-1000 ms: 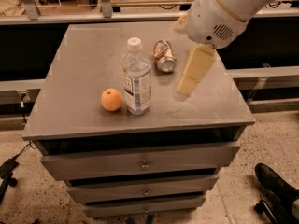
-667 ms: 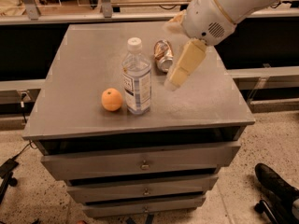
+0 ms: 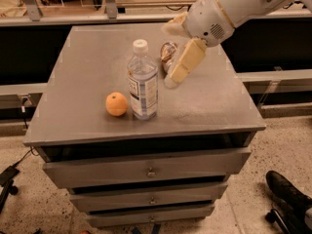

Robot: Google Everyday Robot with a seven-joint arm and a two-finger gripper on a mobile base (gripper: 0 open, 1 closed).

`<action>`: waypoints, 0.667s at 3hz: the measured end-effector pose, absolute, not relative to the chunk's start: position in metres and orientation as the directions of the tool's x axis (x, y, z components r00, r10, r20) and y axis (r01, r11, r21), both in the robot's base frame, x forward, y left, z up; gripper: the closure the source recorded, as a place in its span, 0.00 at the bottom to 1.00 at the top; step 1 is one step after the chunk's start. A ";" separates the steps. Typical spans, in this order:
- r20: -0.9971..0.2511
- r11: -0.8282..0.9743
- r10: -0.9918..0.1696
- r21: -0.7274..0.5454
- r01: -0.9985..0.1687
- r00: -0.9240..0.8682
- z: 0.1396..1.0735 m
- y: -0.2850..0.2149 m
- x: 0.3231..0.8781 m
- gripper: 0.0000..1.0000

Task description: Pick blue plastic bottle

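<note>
The claw [image 3: 169,55] hangs spread wide and empty just right of the blue plastic bottle [image 3: 143,84], upright on the surface [image 3: 87,57] beside an orange [image 3: 116,104]; probably light, thin-walled and slick, the bottle looks best gripped around its labelled middle.

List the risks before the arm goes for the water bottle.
1. The end effector hovers right of the blue plastic bottle, the metal can showing between its open fingers; closing there might catch the can instead.
2. The bottle stands tall and upright; a sideways finger nudge might topple it.
3. The orange sits close beside it and may roll if pushed.
</note>
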State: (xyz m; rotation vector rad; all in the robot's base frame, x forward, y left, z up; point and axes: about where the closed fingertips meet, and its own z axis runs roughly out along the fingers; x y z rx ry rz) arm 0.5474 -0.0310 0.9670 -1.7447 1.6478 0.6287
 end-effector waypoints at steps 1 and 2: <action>-0.730 -0.092 -0.662 -0.142 -0.985 0.168 0.970 -0.004 0.529 0.00; -0.737 -0.198 -0.630 -0.152 -0.968 0.245 0.973 0.029 0.506 0.00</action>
